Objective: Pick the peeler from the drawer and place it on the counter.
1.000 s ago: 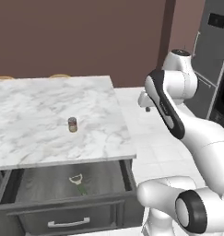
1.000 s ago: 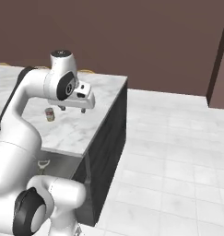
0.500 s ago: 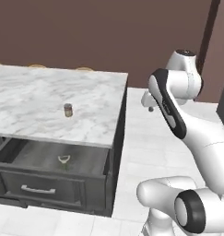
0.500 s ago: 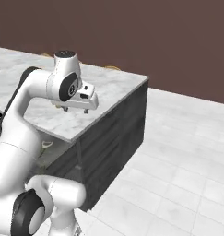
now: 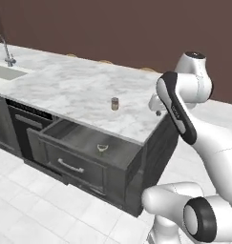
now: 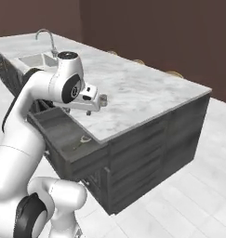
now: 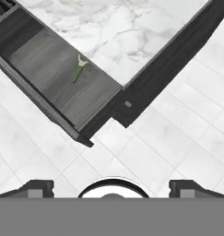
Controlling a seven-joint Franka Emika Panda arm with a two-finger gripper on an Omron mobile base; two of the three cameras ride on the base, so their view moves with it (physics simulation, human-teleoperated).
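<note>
The peeler [image 5: 102, 148], with a whitish forked head and a green handle, lies on the grey wood-grain floor of the open drawer [image 5: 74, 138] under the counter [image 5: 84, 88]. The hand view looks down on the peeler [image 7: 79, 68] in the drawer [image 7: 44, 60], beside the marble counter [image 7: 127, 27]. My gripper [image 5: 158, 110] hangs high off the counter's right end, well above and to the right of the drawer. It is open and empty, its fingertips [image 7: 39, 186] set wide apart. From the right, the peeler [image 6: 84, 139] lies below my gripper [image 6: 96, 107].
A small brown-labelled jar [image 5: 115, 103] stands on the counter behind the drawer. A sink [image 5: 5, 71] with a faucet [image 5: 7, 52] is set into the counter's far left. White tiled floor [image 7: 168, 129] spreads around the cabinet corner.
The base has driven and turned, so both base views shifted and the sink has come into sight. The gripper stays open and the peeler has not moved in the drawer.
</note>
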